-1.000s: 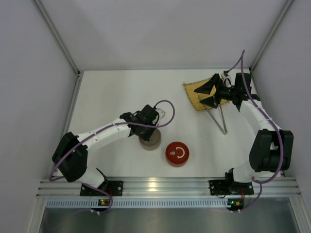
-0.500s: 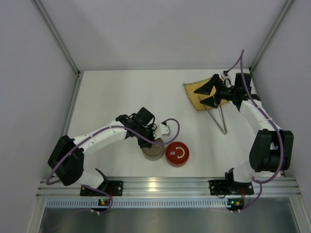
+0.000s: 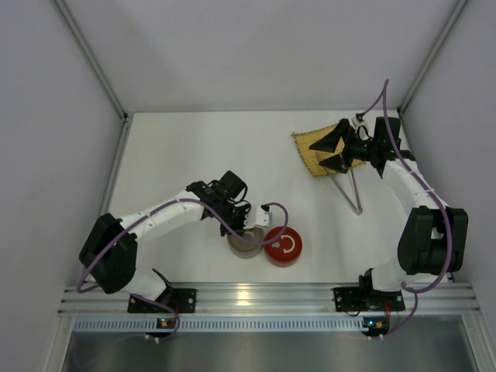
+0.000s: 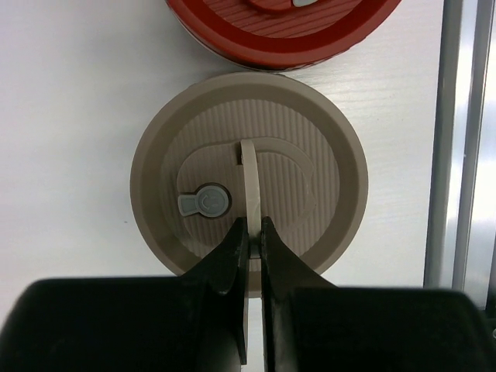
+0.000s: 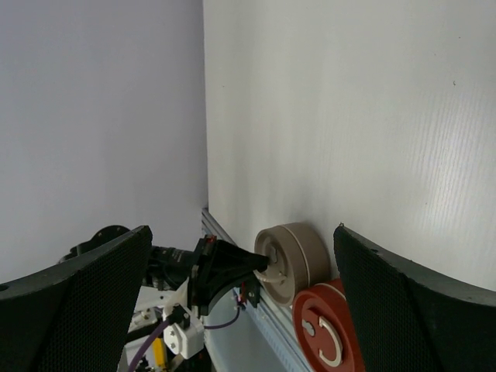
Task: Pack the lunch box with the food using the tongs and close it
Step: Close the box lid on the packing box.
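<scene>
A beige round lidded container (image 3: 246,248) stands near the front edge, touching a red round lidded one (image 3: 284,246). My left gripper (image 3: 246,232) is shut on the beige lid's upright loop handle (image 4: 249,174), the fingers (image 4: 232,256) pinching it from both sides. Slim silvery tongs (image 3: 347,194) lie at the right, partly on the bamboo mat (image 3: 307,151). My right gripper (image 3: 325,151) hovers over the mat, open and holding nothing. From the right wrist view the beige container (image 5: 294,260) and the red one (image 5: 329,329) show far off. The food is out of view.
The aluminium rail (image 4: 465,155) at the table's front edge runs close beside the beige container. White walls enclose the table on the left, back and right. The red lid (image 4: 279,27) lies just beyond my left fingers.
My left gripper has carried the beige container toward the front right, until it rests against the red one. The right arm has not moved.
</scene>
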